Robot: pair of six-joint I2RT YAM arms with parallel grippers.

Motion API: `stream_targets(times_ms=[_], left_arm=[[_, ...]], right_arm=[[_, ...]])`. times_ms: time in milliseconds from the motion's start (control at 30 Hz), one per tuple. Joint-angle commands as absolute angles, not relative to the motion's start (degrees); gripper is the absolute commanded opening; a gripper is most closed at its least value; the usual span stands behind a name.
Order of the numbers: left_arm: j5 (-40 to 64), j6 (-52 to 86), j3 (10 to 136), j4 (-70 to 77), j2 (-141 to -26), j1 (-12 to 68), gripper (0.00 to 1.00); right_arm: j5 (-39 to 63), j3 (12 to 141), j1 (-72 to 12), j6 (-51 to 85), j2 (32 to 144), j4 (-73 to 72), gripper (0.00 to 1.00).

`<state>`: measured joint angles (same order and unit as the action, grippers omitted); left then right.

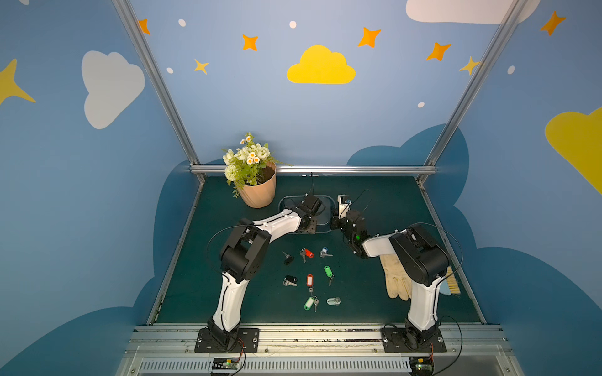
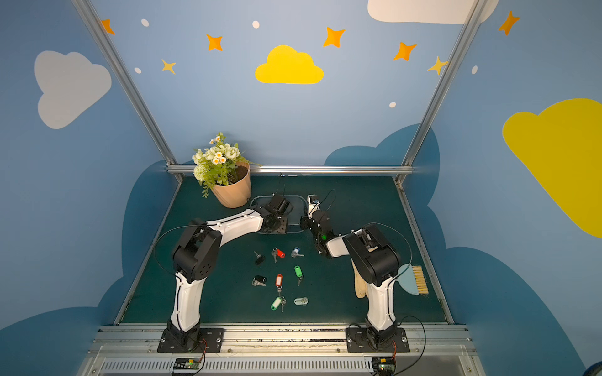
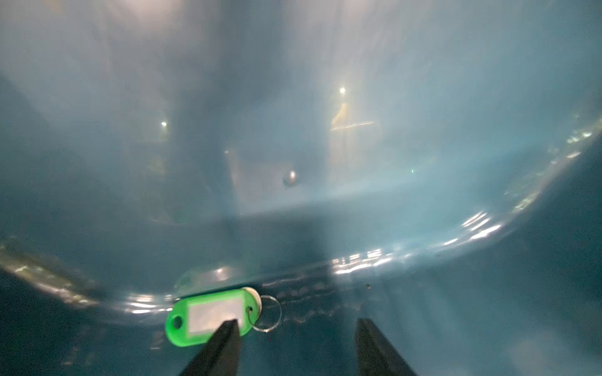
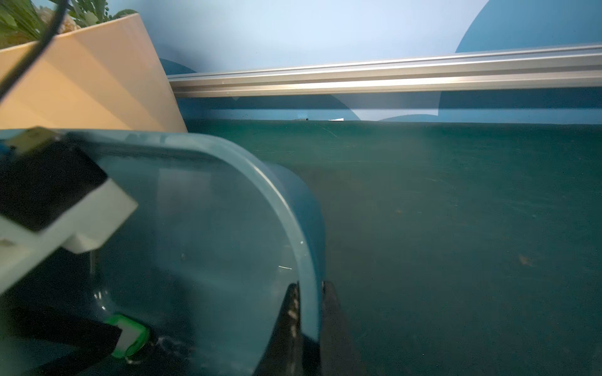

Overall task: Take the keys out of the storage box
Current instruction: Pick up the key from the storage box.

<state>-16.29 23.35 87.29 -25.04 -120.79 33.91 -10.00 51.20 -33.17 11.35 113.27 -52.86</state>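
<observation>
Storage box (image 4: 283,208): blue-grey tub at the back of the desk (image 1: 374,293), just beside the flowerpot (image 1: 259,193); right gripper (image 4: 311,285) clenched on its end wall, one finger inside, one outside; left gripper (image 3: 297,322) inside the box, fingers apart, grasping nothing, one finger overlapping a green-tagged key (image 3: 211,317) on the box floor by the wall; keys (image 1: 309,280), eight tagged sets, spread on the desk in front of the box; glove (image 1: 395,276) by the right arm.

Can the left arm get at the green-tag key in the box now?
Probably yes. The left gripper is inside the box, open, right beside the green-tag key; nothing blocks it. The right gripper clamps the box wall.
</observation>
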Motion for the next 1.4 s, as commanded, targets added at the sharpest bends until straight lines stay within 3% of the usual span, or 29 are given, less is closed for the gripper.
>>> stream_targets(times_ms=[0, 267, 500, 667, 700, 733, 1133, 1367], left_arm=[[-16.92, 22.87, 86.31, -24.36, -121.73, 33.46, 0.58], [-19.01, 20.58, 82.94, -20.62, -121.72, 33.53, 0.57], [-18.81, 19.74, 82.71, -18.52, -121.44, 33.76, 0.27], [-19.07, 18.8, 83.03, -18.4, -119.36, 34.19, 0.16], [-19.23, 18.76, 83.09, -18.61, -118.8, 34.3, 0.06], [-19.34, 18.64, 83.13, -18.6, -118.26, 34.45, 0.03], [-17.39, 18.28, 83.18, -20.04, -111.63, 34.82, 0.03], [-15.41, 17.54, 80.71, -23.13, -102.88, 35.94, 0.03]], right_arm=[[-10.29, 51.22, -33.75, 11.36, 111.95, -54.69, 0.0], [-11.39, 52.73, -33.71, 11.57, 111.72, -52.91, 0.0], [-11.05, 52.65, -33.74, 11.33, 111.63, -52.73, 0.0], [-11.47, 52.4, -33.67, 11.2, 111.77, -52.73, 0.0], [-11.58, 52.38, -33.68, 11.23, 111.75, -52.73, 0.0], [-11.64, 52.38, -33.66, 11.15, 111.85, -52.67, 0.0], [-13.25, 53.91, -33.3, 12.29, 111.17, -46.01, 0.0], [-11.77, 59.4, -31.36, 17.55, 111.0, -30.11, 0.0]])
